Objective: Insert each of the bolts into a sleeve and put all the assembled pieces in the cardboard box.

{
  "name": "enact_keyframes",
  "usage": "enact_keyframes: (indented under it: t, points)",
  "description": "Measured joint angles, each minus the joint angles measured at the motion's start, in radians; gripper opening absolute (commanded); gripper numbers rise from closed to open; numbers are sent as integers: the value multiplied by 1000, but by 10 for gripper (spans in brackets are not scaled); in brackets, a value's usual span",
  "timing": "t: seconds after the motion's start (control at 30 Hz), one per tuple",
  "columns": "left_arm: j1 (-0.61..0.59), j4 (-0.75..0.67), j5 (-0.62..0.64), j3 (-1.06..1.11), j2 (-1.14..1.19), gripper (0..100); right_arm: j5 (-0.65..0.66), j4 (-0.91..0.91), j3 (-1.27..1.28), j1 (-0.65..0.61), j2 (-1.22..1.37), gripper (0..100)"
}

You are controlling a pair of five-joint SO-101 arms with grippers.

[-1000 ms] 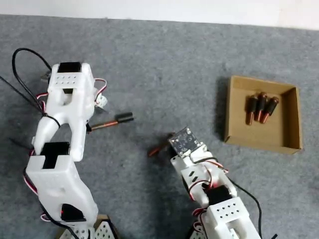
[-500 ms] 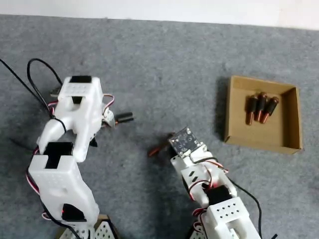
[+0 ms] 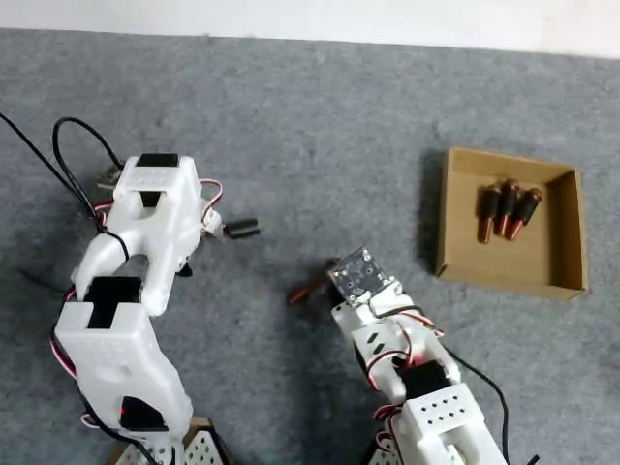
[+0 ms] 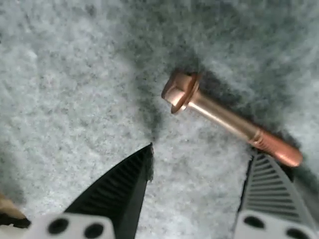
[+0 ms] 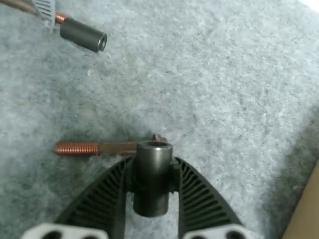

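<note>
A copper bolt point(image 4: 219, 117) lies on the grey carpet between the fingers of my open left gripper point(image 4: 202, 152), its threaded end by the grey finger point(image 4: 269, 184). In the high view the left arm point(image 3: 155, 213) covers this bolt, and its dark sleeve point(image 3: 242, 229) pokes out past the arm. My right gripper point(image 5: 153, 162) is shut on another dark sleeve point(image 5: 151, 179), held just above a second bolt point(image 5: 94, 148) that lies on the carpet point(image 3: 308, 291). The first sleeve point(image 5: 83, 35) also lies farther off in the right wrist view.
The cardboard box point(image 3: 542, 260) sits at the right with three assembled pieces point(image 3: 506, 211) lying side by side inside. Grey carpet stretches between the arms and the box. Cables loop at the left arm's outer side point(image 3: 73, 145).
The left arm has swung to the right over the bolt, hiding its shaft, so just the sleeve end shows. The right arm has not moved.
</note>
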Motion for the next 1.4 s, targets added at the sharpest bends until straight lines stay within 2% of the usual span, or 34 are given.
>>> enact_keyframes:
  t: [0.3, 0.57, 0.97, 1.4]
  points:
    - [-6, 101, 6, -144, 0, 284, 0, 0, 0, 0, 0, 5]
    - [-14, 109, 41, -172, 0, 284, 0, 0, 0, 0, 0, 5]
    - [-37, -204, 64, 60, -2, 284, 0, 0, 0, 0, 0, 5]
    - [-92, -255, 132, 77, -2, 280, 0, 0, 0, 0, 0, 5]
